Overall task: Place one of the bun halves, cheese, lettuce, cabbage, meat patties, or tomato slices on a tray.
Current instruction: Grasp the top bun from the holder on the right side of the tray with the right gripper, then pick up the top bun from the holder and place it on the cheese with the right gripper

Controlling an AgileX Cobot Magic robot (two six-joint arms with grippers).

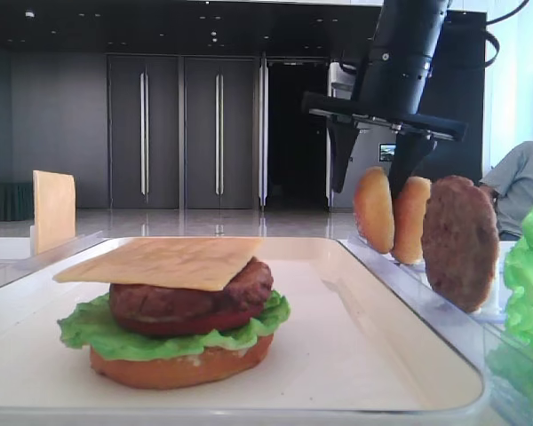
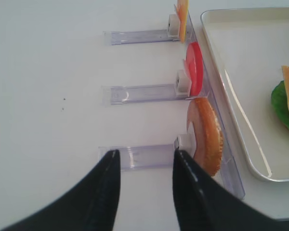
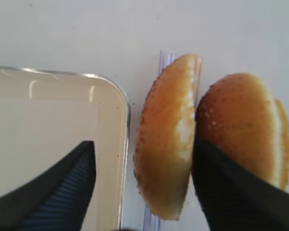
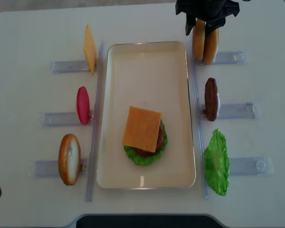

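Observation:
Two sesame bun halves stand on edge in a clear rack right of the tray [image 4: 147, 44]. My right gripper [image 3: 143, 143] is open and straddles the left bun half [image 3: 166, 139]: one finger hangs over the tray corner [image 3: 53, 110], the other sits between this half and the second bun half [image 3: 245, 125]. From the front the right gripper [image 1: 373, 177] hangs just above both halves. On the tray a stack of bun base, lettuce, tomato and patty is topped by cheese [image 4: 141, 128]. My left gripper [image 2: 147, 154] is open and empty over a clear rack.
Left racks hold a cheese slice [image 4: 89, 49], a tomato slice [image 4: 82, 105] and an orange-brown bun base [image 4: 69, 159]. Right racks hold a meat patty [image 4: 211, 99] and a lettuce leaf [image 4: 216, 161]. A person sits at the far right [image 1: 524, 182].

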